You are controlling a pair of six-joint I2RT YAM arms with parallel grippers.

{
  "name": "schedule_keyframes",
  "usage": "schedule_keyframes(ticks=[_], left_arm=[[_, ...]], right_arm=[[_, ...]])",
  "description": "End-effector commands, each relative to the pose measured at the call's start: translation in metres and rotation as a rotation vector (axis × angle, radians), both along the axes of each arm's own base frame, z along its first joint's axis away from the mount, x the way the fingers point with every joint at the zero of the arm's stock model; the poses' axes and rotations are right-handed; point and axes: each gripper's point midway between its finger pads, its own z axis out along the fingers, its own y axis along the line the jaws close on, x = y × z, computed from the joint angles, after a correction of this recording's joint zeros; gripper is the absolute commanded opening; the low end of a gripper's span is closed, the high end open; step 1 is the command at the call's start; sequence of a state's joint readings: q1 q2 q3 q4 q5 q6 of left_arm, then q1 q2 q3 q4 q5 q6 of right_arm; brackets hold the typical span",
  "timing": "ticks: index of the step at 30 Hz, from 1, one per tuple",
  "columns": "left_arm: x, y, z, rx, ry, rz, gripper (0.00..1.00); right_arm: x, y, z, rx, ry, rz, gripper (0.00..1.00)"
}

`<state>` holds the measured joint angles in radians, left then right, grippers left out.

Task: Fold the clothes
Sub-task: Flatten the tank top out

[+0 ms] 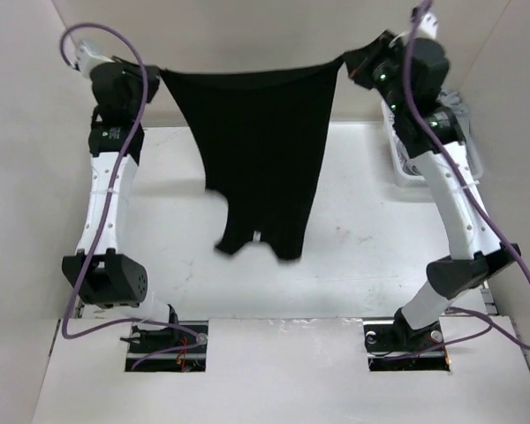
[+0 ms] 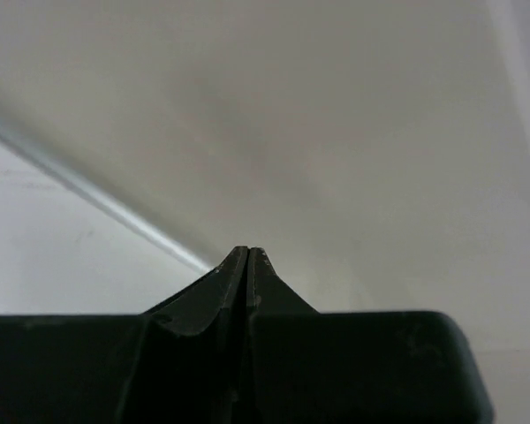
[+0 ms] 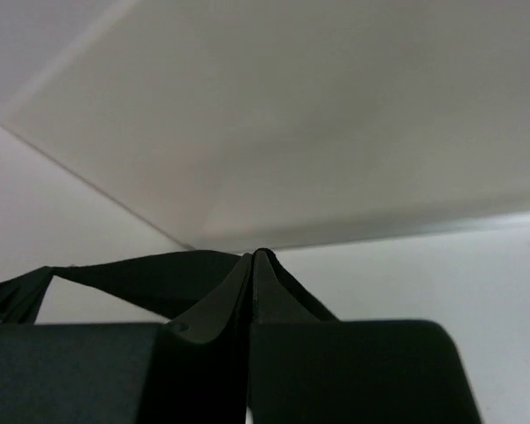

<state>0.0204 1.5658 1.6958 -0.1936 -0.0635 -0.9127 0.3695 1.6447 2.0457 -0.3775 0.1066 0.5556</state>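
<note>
Over the tabletop [image 1: 353, 256], black shirt [image 1: 256, 150] hangs stretched between left tool [image 1: 156, 71] and right tool [image 1: 347, 64], each clamped on an upper corner. No fold visible yet; laying it flat and all folding look left to do.

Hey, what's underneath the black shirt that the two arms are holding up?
Below the black shirt only white table shows around its hanging edges. The patch of table directly behind the fabric is covered, so anything lying there cannot be seen.
</note>
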Motion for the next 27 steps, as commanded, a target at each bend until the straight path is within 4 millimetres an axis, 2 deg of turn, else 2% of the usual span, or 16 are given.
schedule_keyframes(ticks=[1,3,5,7,9,10,13,16,21,23,24,27], left_arm=[[-0.064,0.001,0.142,0.018,-0.339,-0.025,0.00],[-0.077,0.007,0.150,0.026,-0.360,-0.011,0.00],[-0.084,0.009,0.147,0.026,-0.360,-0.005,0.00],[-0.087,0.008,0.133,0.025,-0.336,-0.002,0.00],[-0.092,0.002,0.109,0.023,-0.297,-0.010,0.00],[-0.096,-0.002,0.094,0.023,-0.280,-0.013,0.00],[-0.110,-0.013,0.032,0.026,-0.206,-0.019,0.00],[-0.135,-0.024,-0.058,0.036,-0.089,-0.027,0.01],[-0.201,-0.026,-0.200,0.062,0.142,-0.061,0.01],[-0.227,-0.028,-0.236,0.076,0.231,-0.088,0.00],[-0.240,-0.030,-0.247,0.075,0.262,-0.100,0.00],[-0.275,-0.037,-0.258,0.046,0.315,-0.143,0.00]], right_arm=[[-0.069,-0.014,0.121,0.122,-0.261,0.071,0.00],[-0.078,-0.016,0.123,0.121,-0.258,0.074,0.00],[-0.083,-0.020,0.114,0.116,-0.237,0.064,0.00],[-0.087,-0.023,0.094,0.119,-0.195,0.055,0.00],[-0.094,-0.027,0.071,0.112,-0.154,0.051,0.00],[-0.098,-0.028,0.053,0.108,-0.126,0.046,0.00],[-0.115,-0.035,-0.013,0.097,-0.055,0.029,0.00],[-0.144,-0.030,-0.096,0.105,0.049,0.054,0.00],[-0.201,-0.024,-0.244,0.099,0.269,0.101,0.00],[-0.229,-0.021,-0.291,0.088,0.367,0.139,0.00],[-0.243,-0.019,-0.310,0.083,0.414,0.165,0.00],[-0.286,-0.015,-0.346,0.073,0.539,0.232,0.00]])
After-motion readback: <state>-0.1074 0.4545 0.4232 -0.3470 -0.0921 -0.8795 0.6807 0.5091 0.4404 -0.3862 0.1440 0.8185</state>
